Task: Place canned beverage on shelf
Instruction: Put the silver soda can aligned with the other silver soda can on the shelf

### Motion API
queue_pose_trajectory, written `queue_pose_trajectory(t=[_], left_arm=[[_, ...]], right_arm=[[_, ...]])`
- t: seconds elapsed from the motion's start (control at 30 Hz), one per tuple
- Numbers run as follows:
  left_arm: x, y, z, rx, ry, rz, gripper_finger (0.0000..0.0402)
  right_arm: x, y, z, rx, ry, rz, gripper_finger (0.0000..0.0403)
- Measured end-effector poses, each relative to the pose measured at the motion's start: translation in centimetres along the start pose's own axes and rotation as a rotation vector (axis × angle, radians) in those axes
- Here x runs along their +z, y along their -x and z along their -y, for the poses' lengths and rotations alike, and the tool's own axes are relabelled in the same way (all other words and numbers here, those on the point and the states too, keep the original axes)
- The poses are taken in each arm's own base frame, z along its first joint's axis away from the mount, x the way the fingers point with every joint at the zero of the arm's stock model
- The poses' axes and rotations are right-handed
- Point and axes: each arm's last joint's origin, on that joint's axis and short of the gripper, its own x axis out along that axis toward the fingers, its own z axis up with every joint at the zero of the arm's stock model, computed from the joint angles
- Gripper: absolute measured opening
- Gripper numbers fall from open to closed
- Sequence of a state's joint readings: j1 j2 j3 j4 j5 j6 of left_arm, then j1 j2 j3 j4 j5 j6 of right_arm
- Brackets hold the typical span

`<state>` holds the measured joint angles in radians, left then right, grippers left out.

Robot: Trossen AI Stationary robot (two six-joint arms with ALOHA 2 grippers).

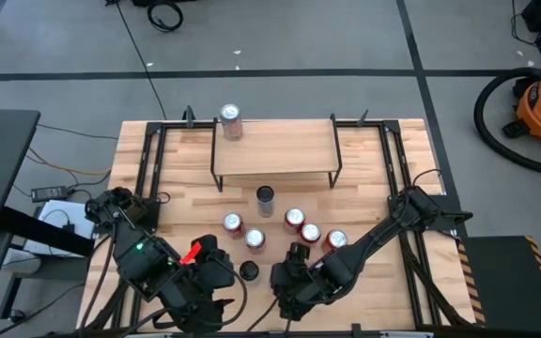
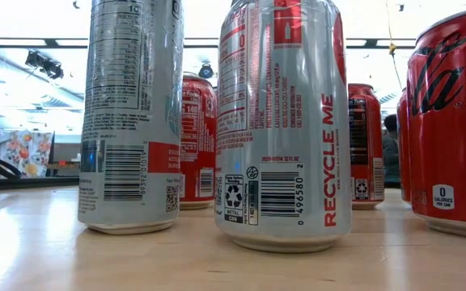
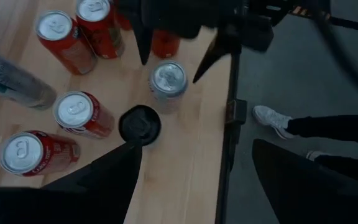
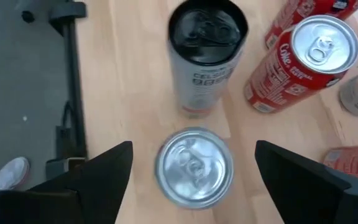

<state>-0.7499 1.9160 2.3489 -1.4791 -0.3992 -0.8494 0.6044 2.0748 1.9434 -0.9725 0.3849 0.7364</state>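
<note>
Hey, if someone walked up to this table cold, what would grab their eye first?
Probably the cluster of red cans standing on the table in front of the shelf, which already has one can on its left end. Next, the right hand, open directly above a silver can near the table's front edge.

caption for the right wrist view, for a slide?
Open right gripper poised above a silver can standing on the table, beside a black-topped can and red cans.

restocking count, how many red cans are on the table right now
5 red aluminium cans on the light wooden tabletop, in front of the shelf: two on the left, three on the right. The arms could hide more.
</note>
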Motion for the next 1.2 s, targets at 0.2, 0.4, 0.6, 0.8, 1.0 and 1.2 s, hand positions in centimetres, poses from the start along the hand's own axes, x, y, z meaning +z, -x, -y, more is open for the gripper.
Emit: queue_pose_trajectory(t=[0.2,0.4,0.6,0.8,1.0,1.2], left_arm=[[0.0,-0.1,-0.5,0.036,0.005,-0.021,0.0315],[-0.4,0.3,-0.9,0.057,-0.011,-0.056,0.0315],[-0.3,1.3,-1.5,0.037,-0.006,-0.042,0.0315],[0.0,1.4,-1.8,0.040,-0.010,-0.038,0.0315],[0.1,1.3,-1.9,0.042,-0.010,-0.038,0.0315],[0.1,1.3,-1.9,0.042,-0.017,-0.038,0.0315]], right_arm=[[0.0,-1.4,0.1,-0.029,-0.058,-0.004,0.0352],[-0.3,-2.4,-0.2,-0.030,-0.085,-0.024,0.0352],[-1.0,-3.7,-0.2,-0.075,-0.113,-0.056,0.0352],[-1.6,-4.5,0.0,-0.093,-0.143,-0.068,0.0351],[-3.1,-6.4,0.4,-0.074,-0.153,-0.129,0.0349],[-4.3,-7.8,0.9,-0.075,-0.142,-0.157,0.0348]])
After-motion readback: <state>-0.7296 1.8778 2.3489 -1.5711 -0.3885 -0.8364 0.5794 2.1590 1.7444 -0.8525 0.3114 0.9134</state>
